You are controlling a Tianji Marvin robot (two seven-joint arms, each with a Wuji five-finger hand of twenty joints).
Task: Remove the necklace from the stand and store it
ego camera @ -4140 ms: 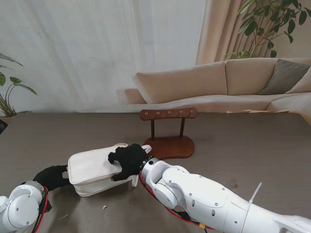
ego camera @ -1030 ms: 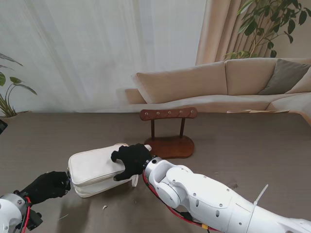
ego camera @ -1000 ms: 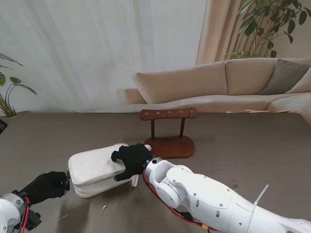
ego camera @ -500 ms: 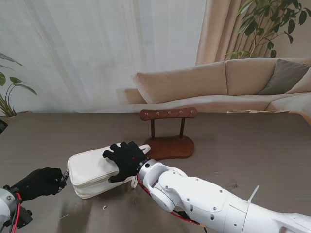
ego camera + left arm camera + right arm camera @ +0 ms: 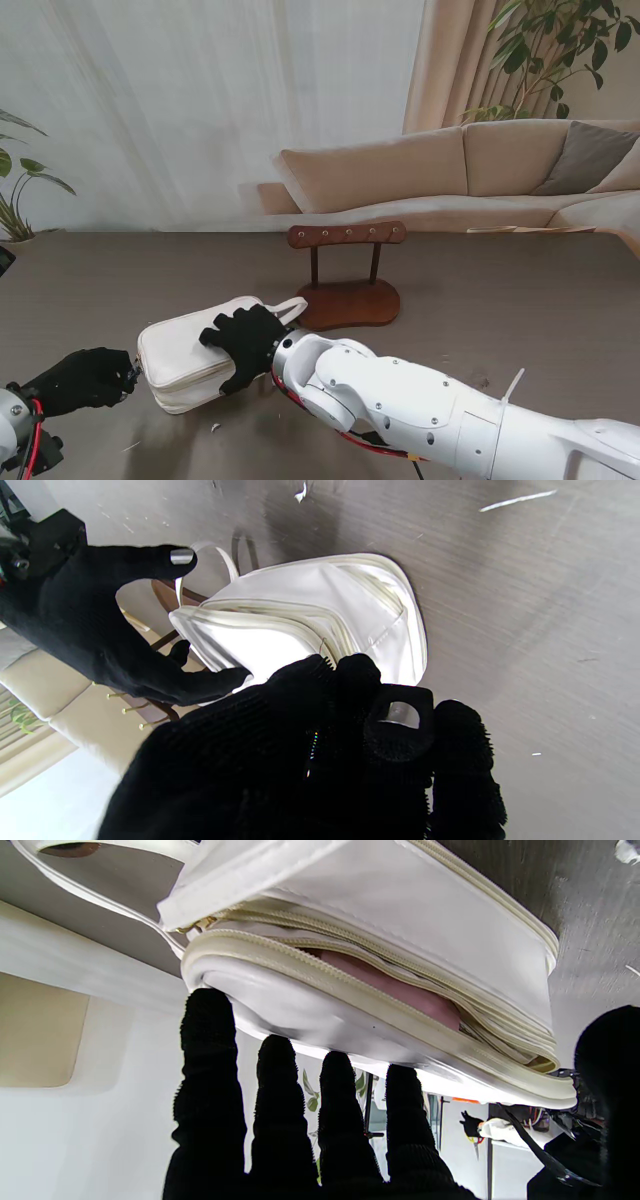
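Observation:
The white zip pouch (image 5: 180,362) lies on the table, nearer to me and left of the wooden stand (image 5: 347,236). The stand's pegs are bare and no necklace shows in any view. My right hand (image 5: 241,340) rests flat on the pouch top (image 5: 380,910), fingers (image 5: 272,1100) spread, open. The zip gapes a little, showing pink lining (image 5: 395,990). My left hand (image 5: 84,378) is closed at the pouch's left end (image 5: 390,630), pinched on the small zipper pull. The pull is mostly hidden by the left fingers (image 5: 360,700).
A beige sofa (image 5: 470,165) stands beyond the table's far edge, with plants at the left (image 5: 15,200) and back right (image 5: 550,50). Small white scraps (image 5: 213,427) lie on the dark table (image 5: 520,310) near me. My right forearm (image 5: 420,410) crosses the near middle.
My right hand has slid left across the pouch top and spread its fingers. My left hand has drawn leftward at the pouch's end. The pouch has barely moved.

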